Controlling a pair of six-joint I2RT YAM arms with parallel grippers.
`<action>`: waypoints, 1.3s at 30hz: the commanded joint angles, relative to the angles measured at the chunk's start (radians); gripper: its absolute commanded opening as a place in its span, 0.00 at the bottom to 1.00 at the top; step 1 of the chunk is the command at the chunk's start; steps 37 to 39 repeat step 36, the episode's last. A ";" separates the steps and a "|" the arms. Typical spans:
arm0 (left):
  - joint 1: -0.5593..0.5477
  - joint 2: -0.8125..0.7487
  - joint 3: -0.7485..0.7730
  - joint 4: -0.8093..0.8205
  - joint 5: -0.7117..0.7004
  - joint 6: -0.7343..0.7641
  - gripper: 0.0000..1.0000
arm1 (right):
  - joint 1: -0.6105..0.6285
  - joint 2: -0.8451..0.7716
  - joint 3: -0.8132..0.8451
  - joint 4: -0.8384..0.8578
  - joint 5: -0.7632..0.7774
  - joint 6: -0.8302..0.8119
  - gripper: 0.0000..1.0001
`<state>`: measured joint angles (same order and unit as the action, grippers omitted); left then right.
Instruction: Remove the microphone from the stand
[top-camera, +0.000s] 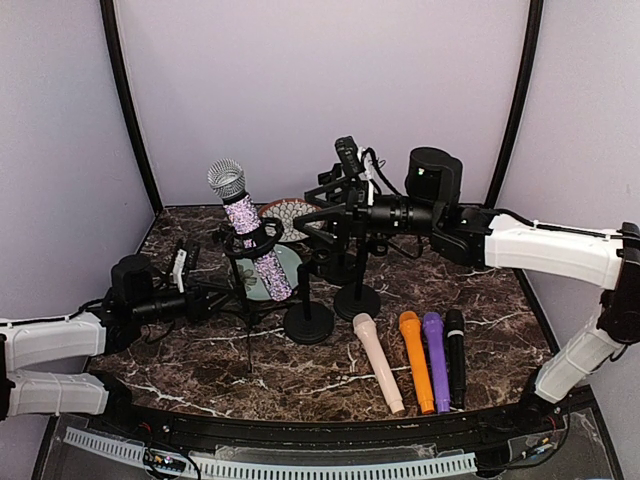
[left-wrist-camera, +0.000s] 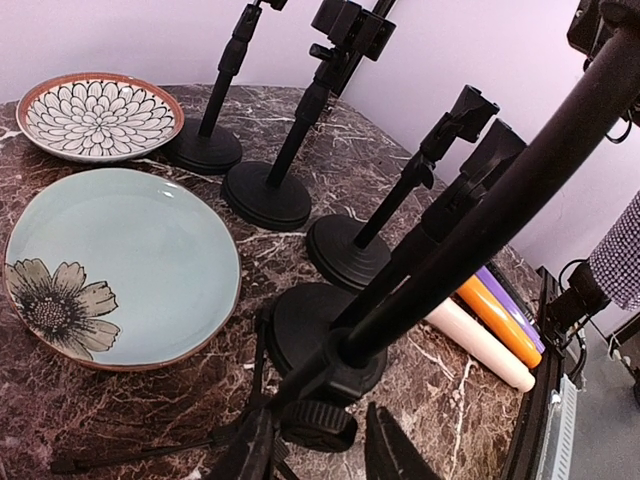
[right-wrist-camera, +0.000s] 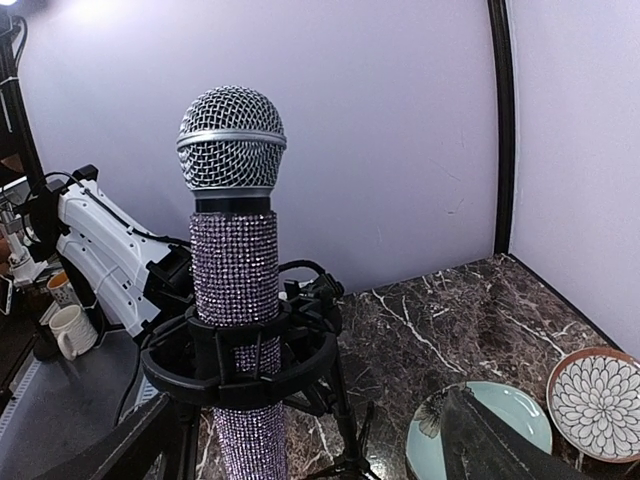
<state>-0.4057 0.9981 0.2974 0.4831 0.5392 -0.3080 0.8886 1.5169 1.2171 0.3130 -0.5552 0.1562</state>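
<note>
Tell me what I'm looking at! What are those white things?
Those are two robot arms, each ending in a two-finger tool. One picture looks down from above; the others come from cameras on the wrists. On the dark marbled table, a sparkly purple microphone with a silver mesh head sits in a black tripod stand. The left tool straddles the stand's pole; the right tool is open by the microphone, holding nothing. Four plain microphones, small black round-based stands and two plates are nearby.
</note>
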 joint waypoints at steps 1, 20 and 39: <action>0.007 0.014 0.003 0.018 0.002 -0.007 0.35 | 0.005 0.002 0.023 0.018 0.013 -0.025 0.90; 0.007 0.015 0.014 0.029 0.022 -0.025 0.23 | 0.005 0.003 0.024 0.010 0.029 -0.036 0.89; 0.007 -0.003 -0.022 0.010 0.075 -0.183 0.03 | 0.006 -0.013 0.019 -0.027 0.063 -0.081 0.88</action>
